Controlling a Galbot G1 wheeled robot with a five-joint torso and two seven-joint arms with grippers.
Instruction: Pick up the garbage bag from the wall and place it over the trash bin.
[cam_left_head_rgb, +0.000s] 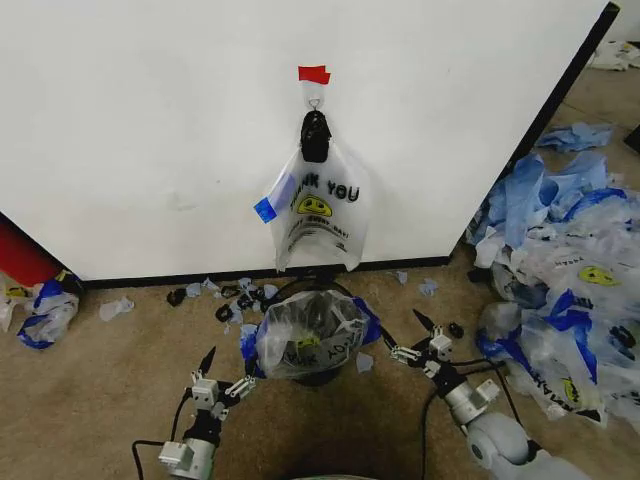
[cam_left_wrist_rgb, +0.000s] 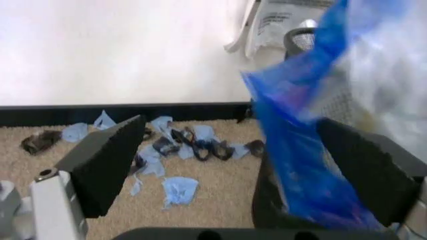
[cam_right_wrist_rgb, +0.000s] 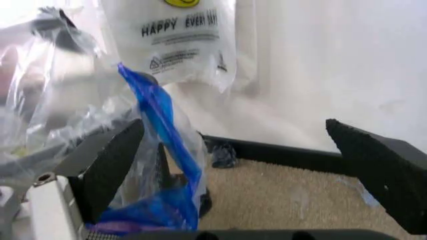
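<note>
The garbage bag (cam_left_head_rgb: 320, 212) hangs from the hook (cam_left_head_rgb: 314, 102) on the wall (cam_left_head_rgb: 150, 120); pickup not done. The trash bin (cam_left_head_rgb: 312, 340) below appears already lined with another bag. My left gripper (cam_left_head_rgb: 222, 378) and right gripper (cam_left_head_rgb: 420, 338) flank the bin, both spread wide, holding nothing, well below the bag.

Bright, even light; blurred wrist views

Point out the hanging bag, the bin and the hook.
bag (cam_left_head_rgb: 318, 212), head view, on its printed front panel.
bin (cam_left_head_rgb: 318, 376), head view, on the dark base below the plastic already draped over it.
hook (cam_left_head_rgb: 314, 101), head view, on the metal loop under the red tape.
</note>
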